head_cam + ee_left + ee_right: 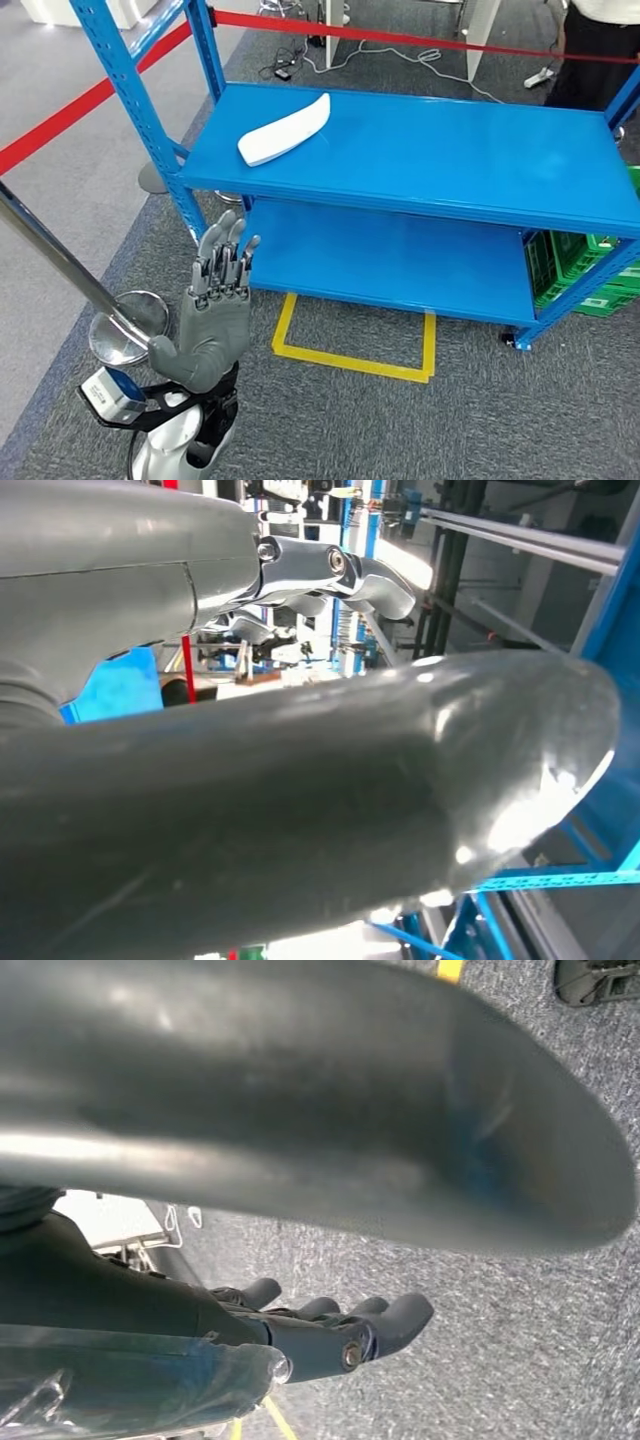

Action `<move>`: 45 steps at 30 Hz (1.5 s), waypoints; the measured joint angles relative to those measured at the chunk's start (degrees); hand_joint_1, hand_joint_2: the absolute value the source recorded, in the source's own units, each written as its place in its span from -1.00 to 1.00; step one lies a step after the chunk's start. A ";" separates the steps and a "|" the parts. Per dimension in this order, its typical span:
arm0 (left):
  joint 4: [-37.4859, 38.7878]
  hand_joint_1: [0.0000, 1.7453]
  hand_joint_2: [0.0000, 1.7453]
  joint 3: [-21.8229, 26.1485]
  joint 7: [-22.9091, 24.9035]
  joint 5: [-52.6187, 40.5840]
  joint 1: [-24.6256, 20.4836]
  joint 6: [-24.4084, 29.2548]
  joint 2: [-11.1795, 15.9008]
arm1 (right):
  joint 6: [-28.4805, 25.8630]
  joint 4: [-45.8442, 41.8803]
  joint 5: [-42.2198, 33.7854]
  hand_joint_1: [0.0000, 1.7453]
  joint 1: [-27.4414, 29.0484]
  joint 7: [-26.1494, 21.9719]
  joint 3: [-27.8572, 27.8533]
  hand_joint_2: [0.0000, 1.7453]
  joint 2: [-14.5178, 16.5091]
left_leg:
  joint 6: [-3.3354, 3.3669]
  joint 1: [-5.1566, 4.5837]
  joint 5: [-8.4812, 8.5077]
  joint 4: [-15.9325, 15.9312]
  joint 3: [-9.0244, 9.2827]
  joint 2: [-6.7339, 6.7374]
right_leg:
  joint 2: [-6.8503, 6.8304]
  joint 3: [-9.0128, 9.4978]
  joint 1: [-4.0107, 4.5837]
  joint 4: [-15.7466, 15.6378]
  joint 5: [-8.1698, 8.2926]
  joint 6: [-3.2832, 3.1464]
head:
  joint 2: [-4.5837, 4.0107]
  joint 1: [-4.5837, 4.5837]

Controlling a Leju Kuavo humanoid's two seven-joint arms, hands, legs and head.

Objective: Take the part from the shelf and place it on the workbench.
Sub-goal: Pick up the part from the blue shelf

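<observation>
One white part (285,131) on blue shelf (453,160)

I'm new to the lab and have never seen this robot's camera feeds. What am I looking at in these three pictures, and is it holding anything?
This is a two-armed humanoid robot, and each picture comes from one of its own cameras. The head view looks forward and down from high on its body. There you see its left hand raised in front of a blue shelf, fingers extended and holding nothing. On the top level of the shelf, near its left end, lies a long white part, which the robot is meant to pick up; the hand is not touching it yet. Green crates stand at the shelf's right end, and yellow tape marks a rectangle on the carpet. The other two pictures come from cameras at the wrists, so the thick grey thumbs loom large. The right hand hangs above the carpet, also holding nothing.
</observation>
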 joint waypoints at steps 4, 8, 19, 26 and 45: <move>0.00 -1.00 -1.00 -0.07 -0.05 -0.69 -0.04 -0.60 0.12 | 0.24 0.00 0.15 -1.00 0.07 -0.14 -0.01 -1.00 -0.01 | -1.05 0.21 -4.71 12.32 -6.85 0.24 | -0.07 0.72 -0.18 -0.40 -1.22 -1.19 | 0.00 -0.33; 0.00 -1.00 -1.00 -0.03 -0.05 -0.73 0.07 -0.66 0.13 | 0.41 0.00 0.16 -1.00 0.20 -0.06 -0.02 -1.00 -0.02 | -0.90 0.32 1.13 9.53 -6.74 0.32 | -0.08 3.38 -0.32 -0.38 -2.64 -0.65 | 0.00 -0.34; 0.23 -1.00 -1.00 0.02 -0.05 0.07 0.01 -0.54 -0.04 | 0.40 0.00 0.31 -1.00 -0.05 -0.05 0.02 -1.00 -0.04 | 2.47 0.43 1.16 -0.67 -0.79 0.27 | -0.24 -2.83 -0.06 12.42 -9.08 2.45 | 0.00 -0.04; 0.40 -1.00 -1.00 0.17 -0.05 0.12 0.09 -0.02 -0.04 | 0.27 0.02 0.50 -1.00 0.02 0.08 0.03 -1.00 -0.02 | 1.62 0.09 -1.20 -0.57 2.14 -0.16 | -0.20 -1.72 0.13 1.65 1.58 1.51 | 0.00 -0.04; -0.12 -1.00 -1.00 1.25 -0.08 2.47 0.29 1.39 -0.27 | -0.05 0.02 0.99 -1.00 0.01 0.09 0.02 -1.00 -0.04 | 0.84 0.57 0.74 -0.40 -0.38 0.19 | -0.18 2.24 -0.14 -0.31 -1.91 1.53 | 0.00 -0.66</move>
